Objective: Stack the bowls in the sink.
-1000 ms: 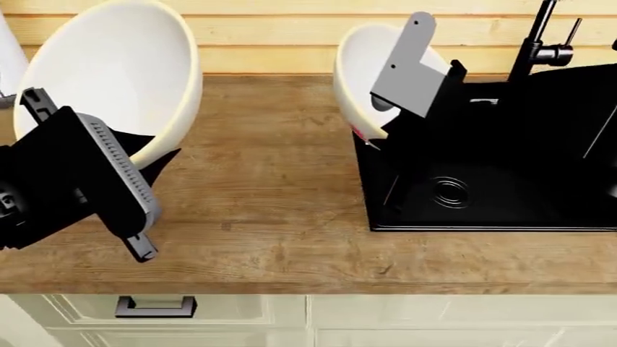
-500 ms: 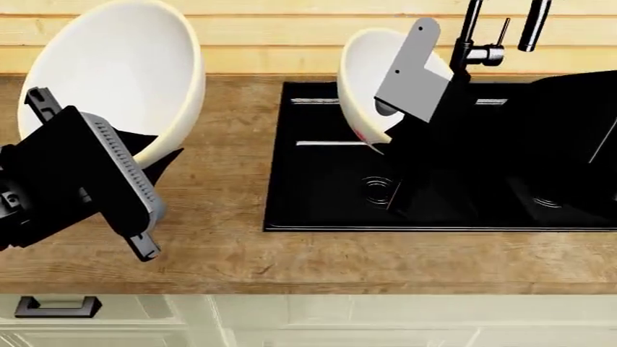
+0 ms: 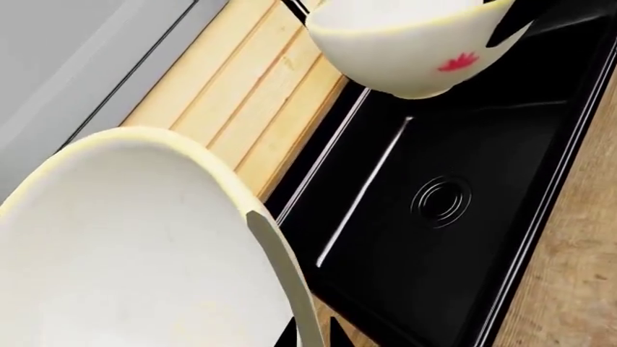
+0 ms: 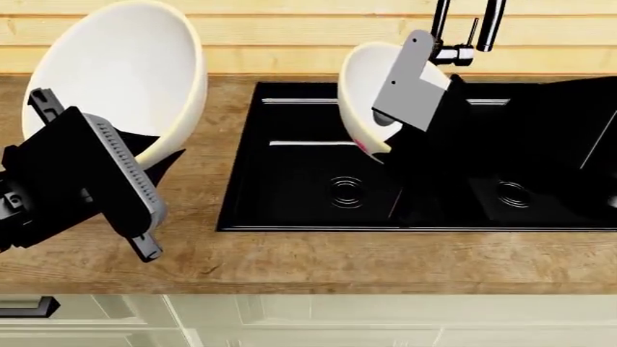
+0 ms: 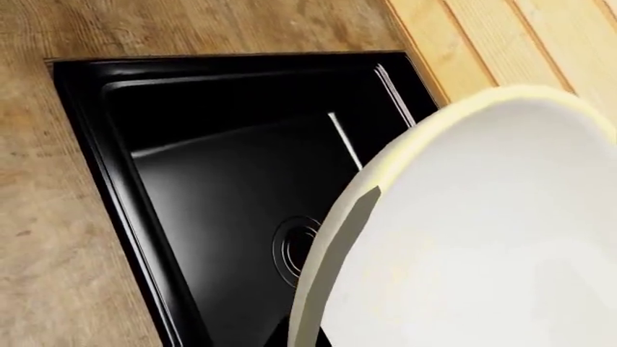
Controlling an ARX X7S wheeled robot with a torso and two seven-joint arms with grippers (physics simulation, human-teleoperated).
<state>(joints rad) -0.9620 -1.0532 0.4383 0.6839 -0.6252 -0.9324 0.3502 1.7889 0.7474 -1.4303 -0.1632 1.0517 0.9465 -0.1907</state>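
Both my grippers grip bowls by the rim: left gripper (image 4: 144, 155) holds the large cream bowl (image 4: 115, 76) tilted over the wooden counter (image 4: 289, 264), right gripper (image 4: 410, 79) holds the small white bowl (image 4: 366, 87), red mark (image 3: 458, 63) outward, no lettering, above the sink (image 4: 289, 195) left basin, near the faucet (image 4: 463, 29).

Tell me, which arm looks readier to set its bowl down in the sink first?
The right: its smaller bowl already hangs over the sink, while the left's large bowl is over the countertop.
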